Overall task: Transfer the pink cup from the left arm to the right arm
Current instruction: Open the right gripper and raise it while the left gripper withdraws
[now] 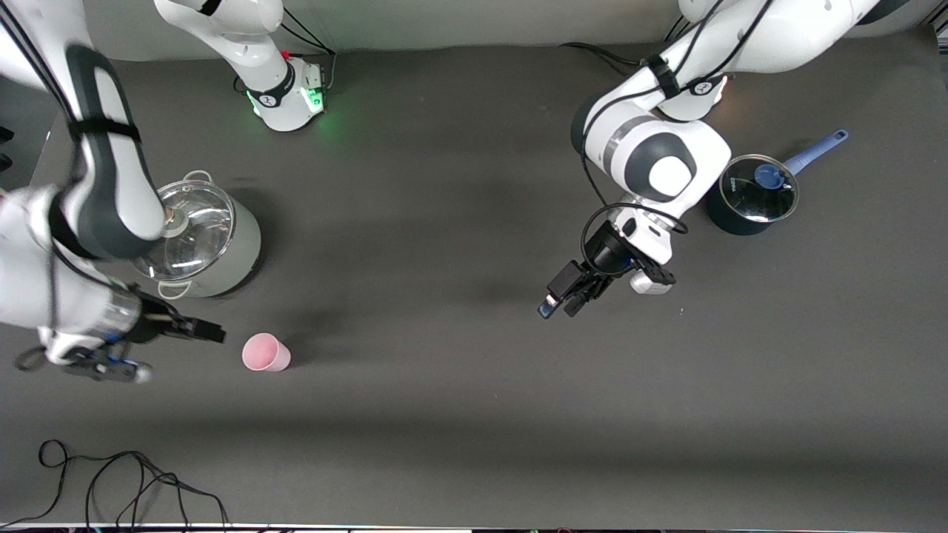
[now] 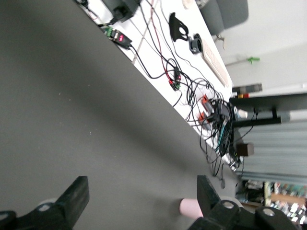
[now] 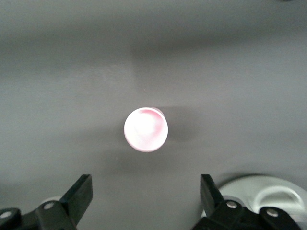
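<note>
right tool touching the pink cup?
Apart. The right wrist view shows the pink cup standing alone on the mat, clear of the open right tool.

A: What is seen around the workspace?
B: A dark grey table mat [image 1: 459, 222], lit softly from above, with a pale wall strip [image 1: 459, 22] along its top edge.
A: Anything else?
B: A white bench [image 2: 158, 52] cluttered with tangled cables [image 2: 211, 110], and a grey chair [image 2: 225, 14] beside it.
</note>
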{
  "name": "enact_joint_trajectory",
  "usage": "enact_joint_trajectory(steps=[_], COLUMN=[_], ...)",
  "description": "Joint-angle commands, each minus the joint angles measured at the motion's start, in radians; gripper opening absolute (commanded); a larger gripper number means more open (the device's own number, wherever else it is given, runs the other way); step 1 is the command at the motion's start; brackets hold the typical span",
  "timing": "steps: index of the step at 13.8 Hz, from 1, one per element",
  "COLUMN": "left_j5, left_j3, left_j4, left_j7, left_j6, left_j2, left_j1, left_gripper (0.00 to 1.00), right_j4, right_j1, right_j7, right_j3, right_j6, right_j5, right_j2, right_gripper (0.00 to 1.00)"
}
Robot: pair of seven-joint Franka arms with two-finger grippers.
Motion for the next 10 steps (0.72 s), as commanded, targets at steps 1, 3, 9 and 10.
enact_joint_trajectory(steps=[1, 3, 9, 10], left_j5=[0.007, 0.006, -0.002, 0.000], left_j3=[0.065, 0.084, 0.091, 0.095], left_j4=[-0.011, -0.020, -0.023, -0.021], left_j7=[-0.124, -0.157, -0.345, -0.405], left_j6=[-0.002, -0.010, -0.092, -0.088], left_j2=[-0.076, -0.095, -0.109, -0.110], left_j1=[-0.048, -0.054, -0.063, -0.067], left_gripper=[1.00, 1.00, 1.00, 1.00], right_j4=[-0.030, -0.025, -0.022, -0.028], right_j1=[0.006, 0.006, 0.049, 0.070], right_j7=[0.014, 0.025, 0.023, 0.025], right_j3=[0.001, 0.004, 0.015, 0.012], right_j6=[-0.101, -0.197, -0.423, -0.435], right_j5=[-0.018, -0.020, -0.055, -0.055], right_j2=[-0.147, -0.237, -0.435, -0.457], right_gripper=[1.00, 1.00, 1.00, 1.00])
